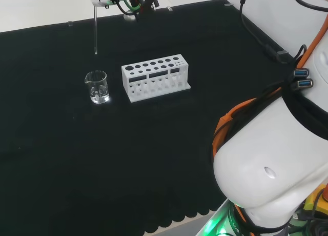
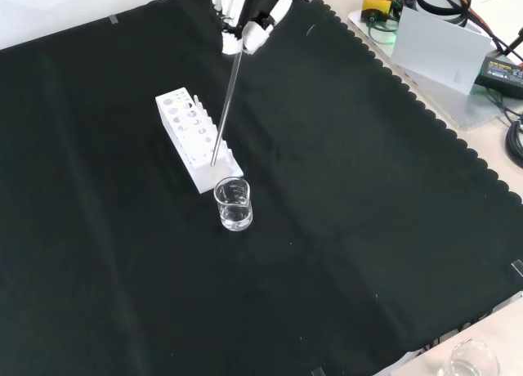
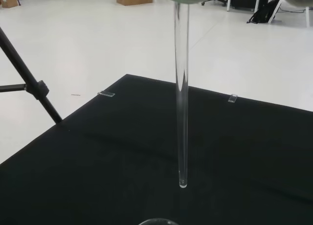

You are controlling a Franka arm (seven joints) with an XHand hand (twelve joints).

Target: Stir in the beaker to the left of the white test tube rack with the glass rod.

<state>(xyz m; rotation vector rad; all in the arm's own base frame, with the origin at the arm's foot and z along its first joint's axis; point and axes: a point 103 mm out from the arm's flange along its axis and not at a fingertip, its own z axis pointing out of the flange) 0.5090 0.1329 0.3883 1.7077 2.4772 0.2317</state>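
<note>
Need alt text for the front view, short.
The hand at the top holds a glass rod that hangs above a small beaker on black cloth. A white rack stands just behind the beaker.

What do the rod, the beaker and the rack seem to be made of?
Rod: clear glass, smooth; the floor shows through it and a highlight runs along it.
Beaker: clear glass or plastic, glossy; the cloth shows through and its rim glints.
Rack: white, matte, opaque, probably plastic; a blocky body with round holes.

beaker (image 3: 157, 221) rim — frame-cut
</note>
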